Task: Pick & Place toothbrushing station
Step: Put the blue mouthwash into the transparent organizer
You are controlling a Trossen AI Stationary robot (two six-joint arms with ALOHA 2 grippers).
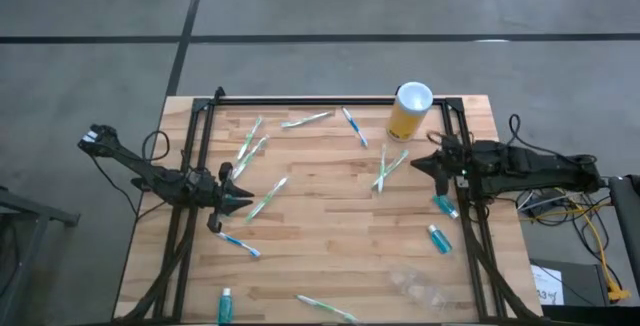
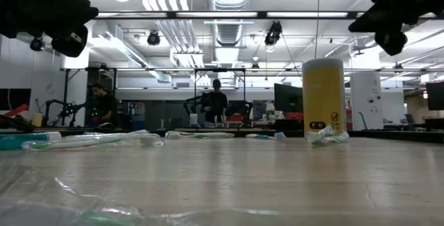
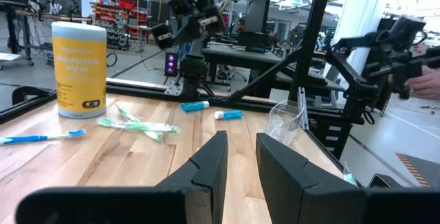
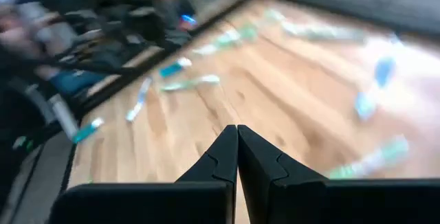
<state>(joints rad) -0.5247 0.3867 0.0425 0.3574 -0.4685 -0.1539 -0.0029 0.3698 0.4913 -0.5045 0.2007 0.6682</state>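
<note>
- The table [image 1: 330, 216] carries everything scattered; I judge the task is hardly begun, nothing is gathered.
- The yellow cylinder [image 1: 409, 112] stands at the far edge, not in the way.
- The left gripper [image 1: 238, 198] hovers at the left side, fingers slightly apart, holding nothing.
- The right gripper [image 1: 420, 164] hovers at the right side, closed and empty.
- The clear cup [image 1: 415, 284] sits near the front right, empty.
- Toothbrushes [image 1: 266, 199] and teal tubes [image 1: 439, 238] lie apart, all still to place.

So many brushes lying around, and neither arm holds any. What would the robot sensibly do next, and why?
Probably lower the right gripper to the teal tube just beside it and open its fingers: they are empty, that tube is near, and the clear cup holds nothing yet. The right gripper is shut.
</note>
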